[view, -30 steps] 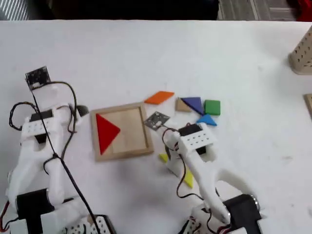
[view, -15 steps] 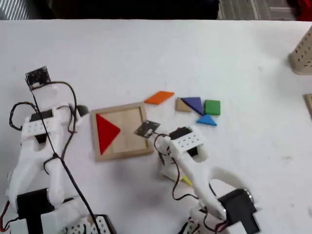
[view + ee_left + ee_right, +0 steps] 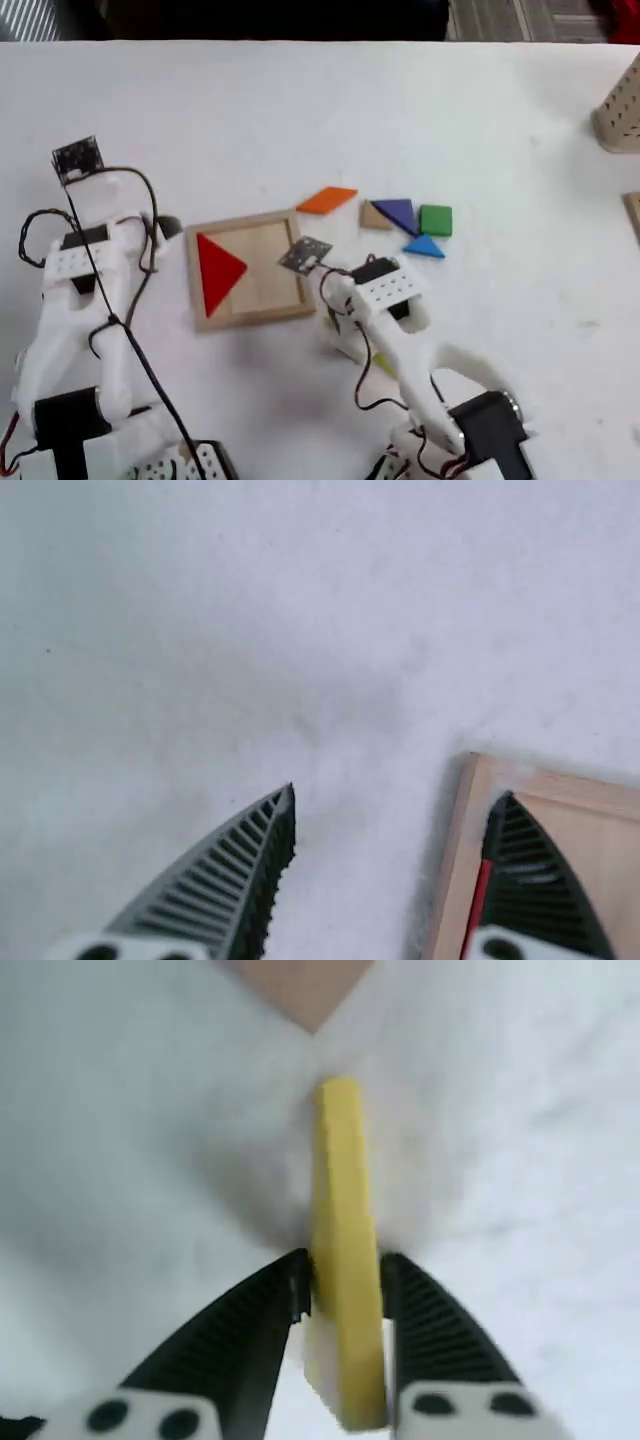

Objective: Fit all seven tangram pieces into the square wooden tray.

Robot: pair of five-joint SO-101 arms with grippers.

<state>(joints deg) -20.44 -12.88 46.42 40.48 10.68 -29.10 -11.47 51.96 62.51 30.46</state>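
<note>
tray (image 3: 268, 262) right half: free | left half: red triangle (image 3: 215, 270) blocks

This looks like a robotics lab or a maker's bench. A plain white table (image 3: 300, 110) carries two white printed-plastic arms (image 3: 80, 300) strung with loose black cables (image 3: 128, 335). A bare circuit board (image 3: 305, 255) is mounted on the arm by the right gripper (image 3: 343, 1260). A perforated wooden block (image 3: 620, 110) stands well apart from it.
</note>
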